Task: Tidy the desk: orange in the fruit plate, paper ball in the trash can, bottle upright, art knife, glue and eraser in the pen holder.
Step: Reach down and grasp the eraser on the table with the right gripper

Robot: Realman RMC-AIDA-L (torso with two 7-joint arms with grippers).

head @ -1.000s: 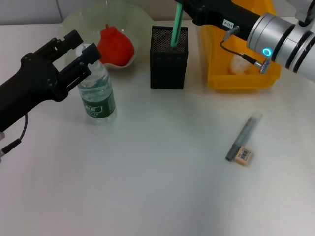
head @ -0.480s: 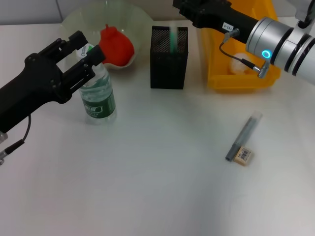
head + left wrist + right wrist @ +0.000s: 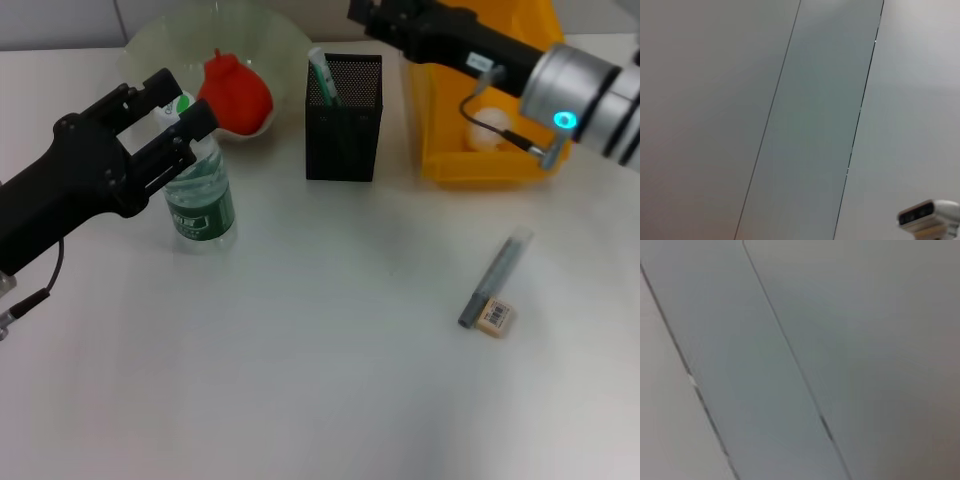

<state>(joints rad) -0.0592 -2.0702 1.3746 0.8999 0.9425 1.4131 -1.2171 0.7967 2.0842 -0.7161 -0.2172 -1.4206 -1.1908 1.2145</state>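
Note:
A clear water bottle [image 3: 200,195] with a green label stands upright at the left. My left gripper [image 3: 176,103] is open, its black fingers [image 3: 152,84] straddling the bottle's cap. The red-orange fruit [image 3: 236,94] lies in the pale fruit plate [image 3: 160,40]. In the black mesh pen holder [image 3: 343,130] leans the green art knife [image 3: 322,76]. My right gripper [image 3: 372,12] hovers open above and behind the holder, at the picture's top edge. The grey glue stick [image 3: 497,272] and the eraser [image 3: 495,317] lie together at the right. The paper ball [image 3: 490,126] sits in the yellow trash can [image 3: 490,165].
The white desk [image 3: 320,380] has open room across its middle and front. My right arm [image 3: 560,80] stretches over the trash can. Both wrist views show only pale wall panels; a small white device [image 3: 927,216] sits in a corner of the left wrist view.
The green art knife left my right gripper and dropped into the pen holder; that gripper drew back. My left gripper shifted slightly rightward around the bottle top; the bottle stayed put.

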